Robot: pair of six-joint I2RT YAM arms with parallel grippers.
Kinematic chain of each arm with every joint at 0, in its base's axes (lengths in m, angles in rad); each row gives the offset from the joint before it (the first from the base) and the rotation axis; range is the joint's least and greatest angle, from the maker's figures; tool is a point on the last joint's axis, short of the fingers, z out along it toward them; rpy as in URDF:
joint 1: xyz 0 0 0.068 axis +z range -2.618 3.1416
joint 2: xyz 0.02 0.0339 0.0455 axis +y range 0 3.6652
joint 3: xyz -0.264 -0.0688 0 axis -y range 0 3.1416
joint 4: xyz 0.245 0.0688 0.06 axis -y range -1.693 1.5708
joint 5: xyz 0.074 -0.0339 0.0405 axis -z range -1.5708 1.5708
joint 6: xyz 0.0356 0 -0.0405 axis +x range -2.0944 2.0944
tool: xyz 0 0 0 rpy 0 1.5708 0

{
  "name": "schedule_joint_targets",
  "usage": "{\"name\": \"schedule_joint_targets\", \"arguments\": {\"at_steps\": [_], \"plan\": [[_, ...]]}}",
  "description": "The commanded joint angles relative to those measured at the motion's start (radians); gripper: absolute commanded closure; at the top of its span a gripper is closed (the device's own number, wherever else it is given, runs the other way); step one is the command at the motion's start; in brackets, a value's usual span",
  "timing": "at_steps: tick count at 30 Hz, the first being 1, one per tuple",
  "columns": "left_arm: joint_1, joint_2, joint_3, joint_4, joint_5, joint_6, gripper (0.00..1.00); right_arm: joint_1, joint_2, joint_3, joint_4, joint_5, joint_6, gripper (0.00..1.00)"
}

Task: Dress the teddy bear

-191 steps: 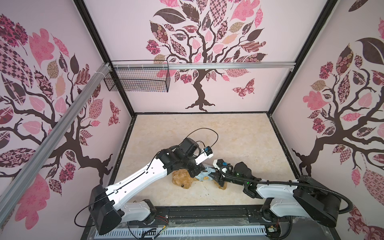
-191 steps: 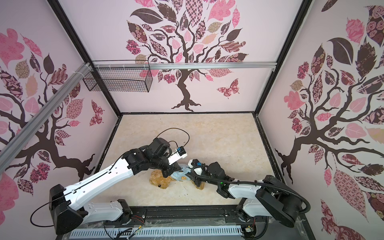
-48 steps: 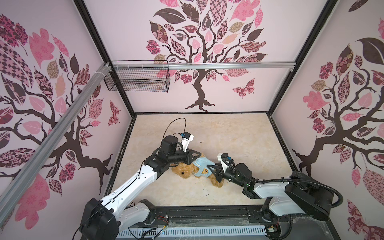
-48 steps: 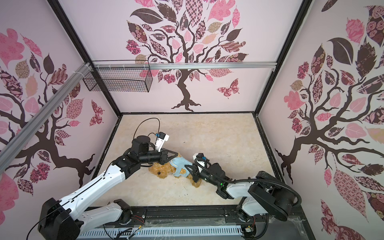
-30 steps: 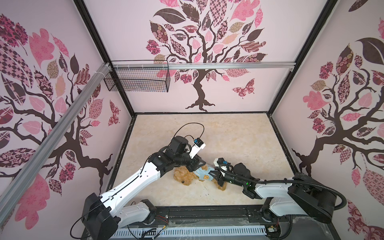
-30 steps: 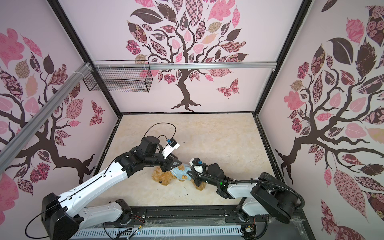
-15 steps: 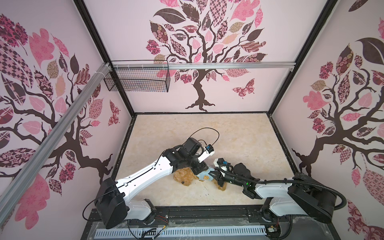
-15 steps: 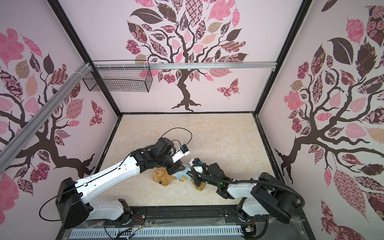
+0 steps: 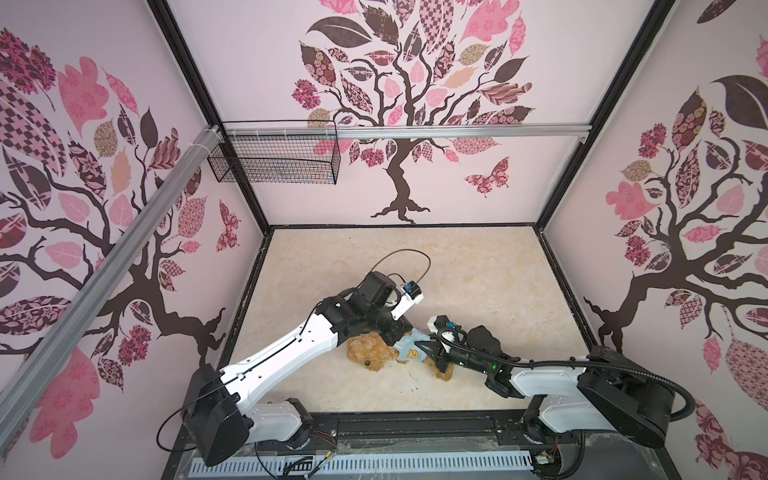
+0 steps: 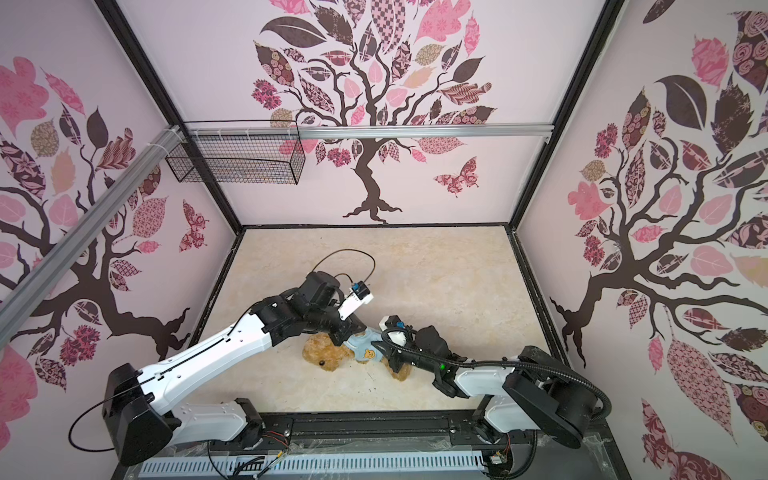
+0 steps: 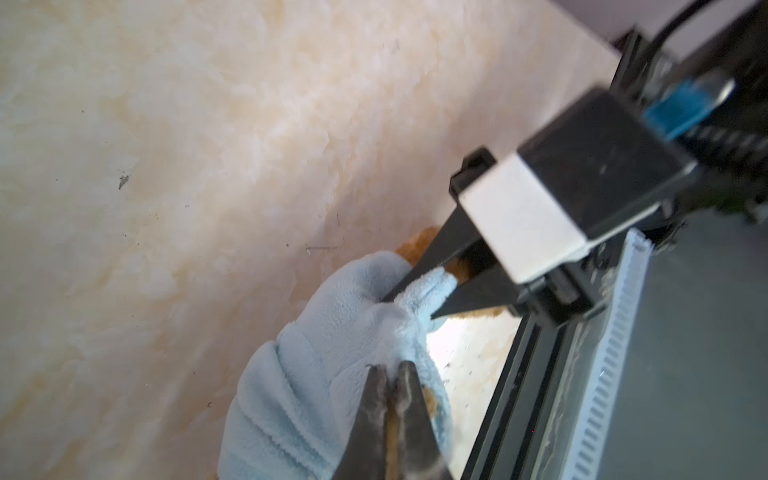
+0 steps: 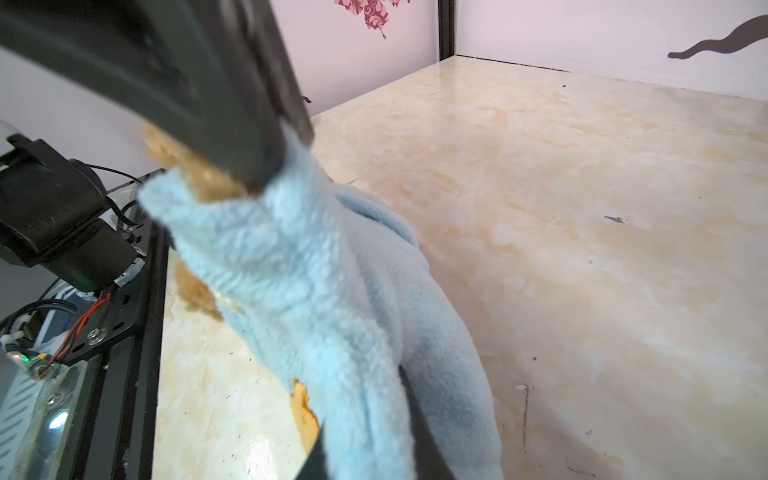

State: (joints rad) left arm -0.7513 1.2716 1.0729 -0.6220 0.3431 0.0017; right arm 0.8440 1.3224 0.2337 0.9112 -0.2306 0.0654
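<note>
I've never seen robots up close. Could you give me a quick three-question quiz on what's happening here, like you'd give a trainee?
1. True or false: the teddy bear stands upright on the table.
2. What have the left gripper and the right gripper each pinched? A) the light blue shirt B) the bear's ear C) a cable
3. Fill in: the shirt's front carries a small orange ____ patch.

Key: 1 false, it lies down; 2 A; 3 bear-face.
</note>
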Motion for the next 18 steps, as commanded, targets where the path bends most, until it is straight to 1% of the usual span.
{"name": "schedule_joint_targets", "arguments": {"at_steps": [1,3,5,7,11,15,18], "plan": [[0.118,-0.115,-0.091,0.313,0.174,-0.269,1.0,-0.001,0.001,0.017,-0.185,0.085,0.003,0.82],[0.18,-0.162,-0.157,0.45,0.199,-0.38,1.0,0.0,0.009,0.006,-0.194,0.108,0.023,0.81],[0.209,-0.176,-0.183,0.487,0.202,-0.415,1.0,-0.002,0.015,0.002,-0.204,0.12,0.034,0.8],[0.209,-0.168,-0.185,0.456,0.191,-0.385,1.0,-0.001,0.018,0.011,-0.222,0.127,0.037,0.79],[0.204,-0.124,-0.172,0.327,0.167,-0.287,1.0,-0.001,-0.008,0.036,-0.25,0.118,0.016,0.71],[0.159,-0.102,-0.171,0.249,0.101,-0.227,1.0,-0.001,-0.046,0.088,-0.304,0.11,-0.014,0.53],[0.137,-0.09,-0.17,0.23,0.057,-0.235,1.0,-0.001,-0.063,0.146,-0.383,0.121,-0.043,0.4]]}}
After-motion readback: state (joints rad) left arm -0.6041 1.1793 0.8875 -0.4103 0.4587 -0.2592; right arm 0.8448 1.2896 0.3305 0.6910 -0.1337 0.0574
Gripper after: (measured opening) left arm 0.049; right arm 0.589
